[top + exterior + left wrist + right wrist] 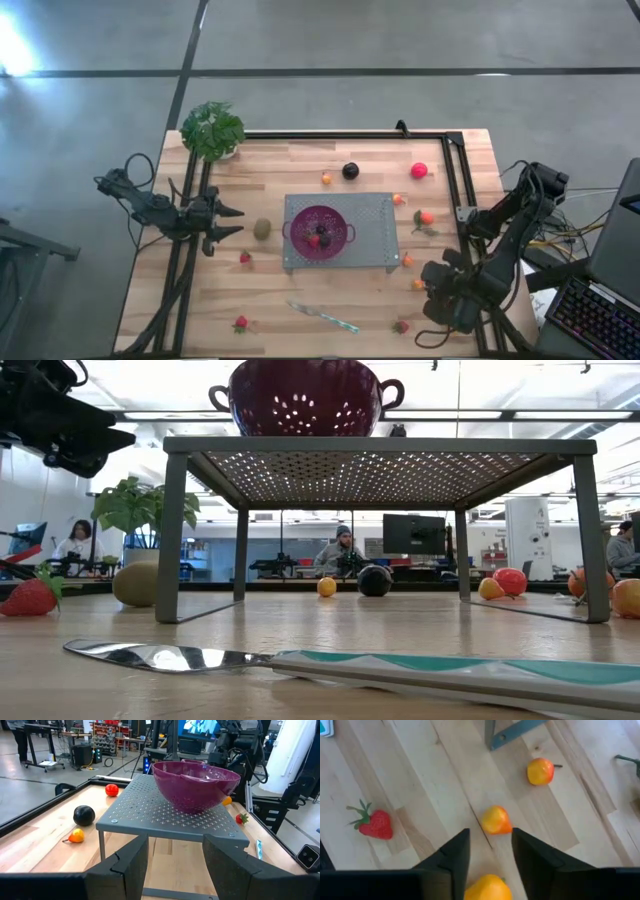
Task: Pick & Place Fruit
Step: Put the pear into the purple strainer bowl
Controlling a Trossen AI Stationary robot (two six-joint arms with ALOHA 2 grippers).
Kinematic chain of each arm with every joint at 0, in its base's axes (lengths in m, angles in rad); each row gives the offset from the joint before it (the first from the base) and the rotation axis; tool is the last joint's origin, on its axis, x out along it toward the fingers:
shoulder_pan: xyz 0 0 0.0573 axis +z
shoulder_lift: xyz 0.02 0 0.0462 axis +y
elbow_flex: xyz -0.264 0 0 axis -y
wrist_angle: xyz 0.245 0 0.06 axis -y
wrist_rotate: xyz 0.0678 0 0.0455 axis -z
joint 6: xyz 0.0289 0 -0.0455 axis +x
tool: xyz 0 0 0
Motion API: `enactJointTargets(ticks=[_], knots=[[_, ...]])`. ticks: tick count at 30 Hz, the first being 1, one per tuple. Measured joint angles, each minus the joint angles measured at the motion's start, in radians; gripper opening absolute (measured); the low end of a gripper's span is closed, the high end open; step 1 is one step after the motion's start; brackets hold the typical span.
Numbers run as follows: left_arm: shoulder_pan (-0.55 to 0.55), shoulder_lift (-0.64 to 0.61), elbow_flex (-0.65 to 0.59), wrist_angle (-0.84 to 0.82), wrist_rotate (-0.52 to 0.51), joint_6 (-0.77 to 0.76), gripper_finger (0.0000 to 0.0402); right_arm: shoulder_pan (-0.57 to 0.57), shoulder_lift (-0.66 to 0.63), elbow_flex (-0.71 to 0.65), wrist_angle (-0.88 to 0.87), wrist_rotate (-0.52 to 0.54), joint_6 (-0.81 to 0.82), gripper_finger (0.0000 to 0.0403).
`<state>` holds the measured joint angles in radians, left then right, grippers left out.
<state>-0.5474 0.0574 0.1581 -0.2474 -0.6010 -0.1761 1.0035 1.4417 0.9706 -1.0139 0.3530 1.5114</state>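
Toy fruits lie scattered on the table: a kiwi [262, 229], a dark plum [350, 171], a pink-red ball [419, 170], strawberries [241, 323] and small orange pieces [417, 284]. A purple colander [320, 232] holding a few fruits stands on a grey perforated rack [370, 215]. My left gripper [228, 222] hovers open, left of the kiwi and level with the rack [170, 815]. My right gripper [490, 837] is open and points down near the rack's near right corner. One orange piece [495, 820] lies just past its tips, and an orange fruit [487, 887] shows between its fingers. My right gripper has an orange fruit [487, 887] showing far back between its two fingers, seen from above. I cannot tell whether the fingers touch it or whether it lies on the table beneath them.
A silver knife with a teal handle [325, 317] lies near the near edge. A leafy plant [212, 130] stands at the far left corner. A black frame [455, 170] runs along the far and right edges. People sit in the room beyond [343, 550].
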Motion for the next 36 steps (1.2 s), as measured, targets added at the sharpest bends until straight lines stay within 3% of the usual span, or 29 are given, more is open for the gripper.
enactJointTargets(ticks=[5, 10, 22, 36], knots=[[0.000, 0.000, 0.000, 0.000, 0.000, 0.000, 0.0193, 0.000, 0.014, -0.026, 0.015, 0.013, 0.002, 0.0187], [0.000, 0.000, 0.000, 0.000, 0.000, 0.000, 0.0193, -0.002, 0.038, -0.047, 0.072, 0.013, -0.005, 0.0208], [0.000, 0.000, 0.000, 0.000, 0.000, 0.000, 0.0193, -0.010, 0.130, -0.064, 0.091, 0.012, -0.038, 0.0192], [0.000, 0.000, 0.000, 0.000, 0.000, 0.000, 0.0193, -0.043, 0.079, -0.211, 0.288, -0.010, -0.067, 0.0198]])
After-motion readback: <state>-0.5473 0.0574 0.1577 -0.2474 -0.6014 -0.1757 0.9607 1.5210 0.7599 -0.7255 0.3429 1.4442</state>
